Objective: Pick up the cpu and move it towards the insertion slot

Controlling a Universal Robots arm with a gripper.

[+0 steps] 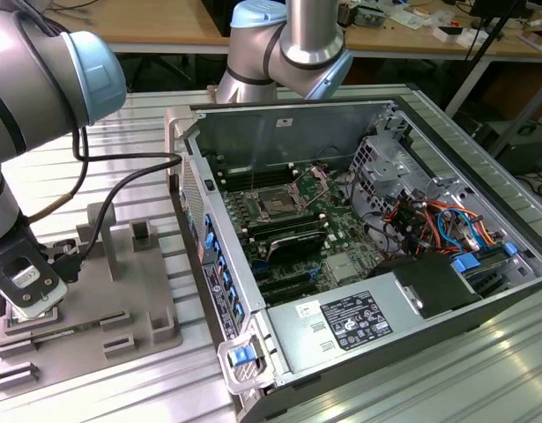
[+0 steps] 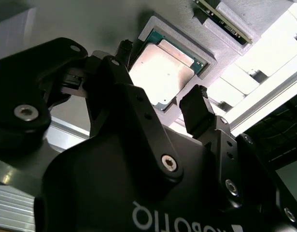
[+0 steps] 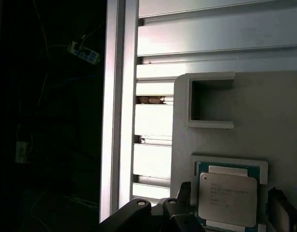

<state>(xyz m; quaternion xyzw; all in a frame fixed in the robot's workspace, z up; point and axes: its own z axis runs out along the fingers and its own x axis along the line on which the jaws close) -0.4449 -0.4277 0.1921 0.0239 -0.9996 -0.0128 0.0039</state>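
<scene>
The cpu (image 3: 228, 195) is a small square chip with a silvery top and a green edge. It lies flat in a framed recess of the grey fixture plate (image 1: 147, 291) at the exterior view's left. My gripper (image 1: 28, 286) hangs low over that spot. In both wrist views its black fingers (image 3: 184, 193) stand on either side of the cpu (image 2: 162, 72) with gaps between, so the gripper (image 2: 160, 72) is open. The insertion slot (image 1: 278, 203) is a metal-framed socket with a dark centre on the board inside the open computer case.
The open case (image 1: 359, 115) fills the middle and the exterior view's right, with a silver power-supply box (image 1: 350, 322) and coloured cables (image 1: 429, 220). Raised blocks (image 1: 143, 233) stand on the plate. The slatted table's edge (image 3: 114, 96) runs close by the plate.
</scene>
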